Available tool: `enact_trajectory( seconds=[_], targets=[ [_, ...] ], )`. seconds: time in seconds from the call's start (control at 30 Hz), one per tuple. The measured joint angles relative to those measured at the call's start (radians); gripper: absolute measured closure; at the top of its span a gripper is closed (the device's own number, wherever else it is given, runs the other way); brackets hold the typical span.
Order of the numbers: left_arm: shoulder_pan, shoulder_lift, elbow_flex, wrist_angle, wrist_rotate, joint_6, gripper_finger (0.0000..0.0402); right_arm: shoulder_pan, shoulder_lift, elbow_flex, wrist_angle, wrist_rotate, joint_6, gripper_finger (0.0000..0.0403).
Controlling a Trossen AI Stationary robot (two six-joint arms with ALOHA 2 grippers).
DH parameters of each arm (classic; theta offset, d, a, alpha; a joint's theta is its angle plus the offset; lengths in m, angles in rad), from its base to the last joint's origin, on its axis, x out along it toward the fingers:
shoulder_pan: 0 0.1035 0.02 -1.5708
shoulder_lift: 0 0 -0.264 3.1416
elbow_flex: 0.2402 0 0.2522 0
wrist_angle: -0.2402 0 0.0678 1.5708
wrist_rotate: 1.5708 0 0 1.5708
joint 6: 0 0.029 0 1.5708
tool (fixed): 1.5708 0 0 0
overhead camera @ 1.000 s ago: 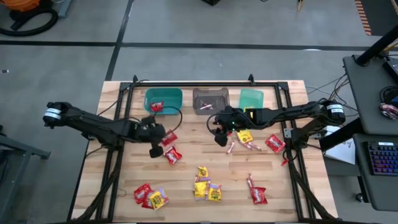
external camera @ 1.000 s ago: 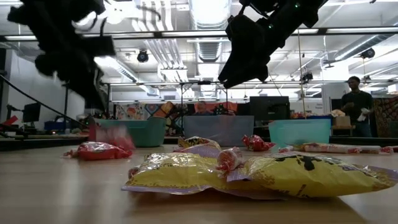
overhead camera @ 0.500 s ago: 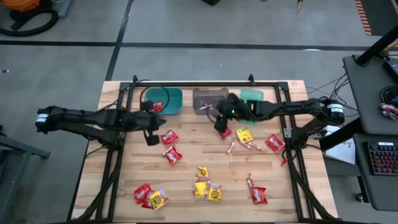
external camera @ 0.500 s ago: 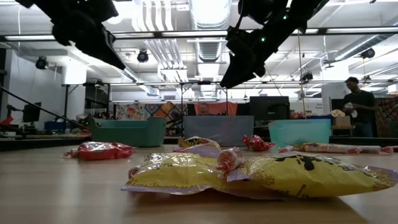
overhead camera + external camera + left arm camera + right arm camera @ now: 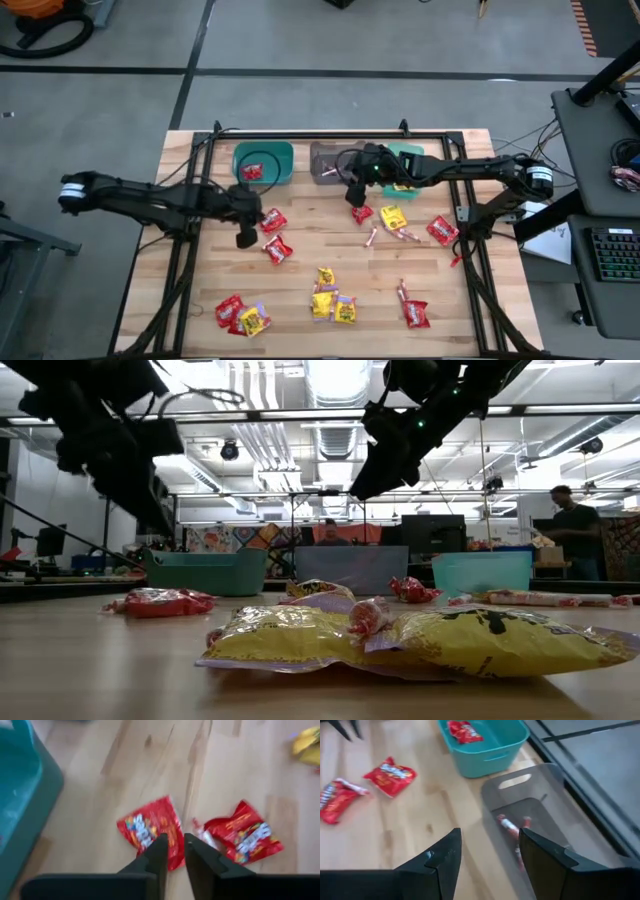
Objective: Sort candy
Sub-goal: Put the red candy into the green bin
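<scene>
Candy lay scattered over the wooden table [image 5: 200,290]: red packets [image 5: 272,220], yellow packets [image 5: 393,217] and a pink stick [image 5: 370,238] mid-table, more packets along the near edge. One red packet [image 5: 463,730] sat in the teal bin [image 5: 263,163], pink sticks [image 5: 509,826] in the grey bin [image 5: 540,805]. My left gripper [image 5: 245,238] hovered over two red packets [image 5: 150,830], fingers [image 5: 159,854] narrowly parted, nothing between them. My right gripper [image 5: 487,852] was half open and empty above the table at the grey bin's front edge, green bin [image 5: 404,157] beside it.
</scene>
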Motion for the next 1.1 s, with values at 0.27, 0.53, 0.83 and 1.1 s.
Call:
enact_trajectory(
  seconds=[0.27,0.53,0.83,1.1],
  targets=[
    [0.0,0.091,-0.084,0.15,-0.021,-0.013,0.0227,0.042,0.0,-0.011,-0.002,-0.019,0.069,0.0213],
    [0.0,0.182,-0.135,0.229,-0.136,-0.001,0.02,0.082,0.0,-0.013,0.001,-0.019,0.082,0.0213],
    [0.0,0.286,-0.143,0.3,-0.136,-0.001,0.0254,0.086,0.001,-0.014,0.002,-0.018,0.099,0.0213],
    [-0.001,0.304,-0.139,0.301,-0.14,0.006,0.0376,0.092,0.002,-0.016,0.003,-0.018,0.098,0.0213]
  ],
)
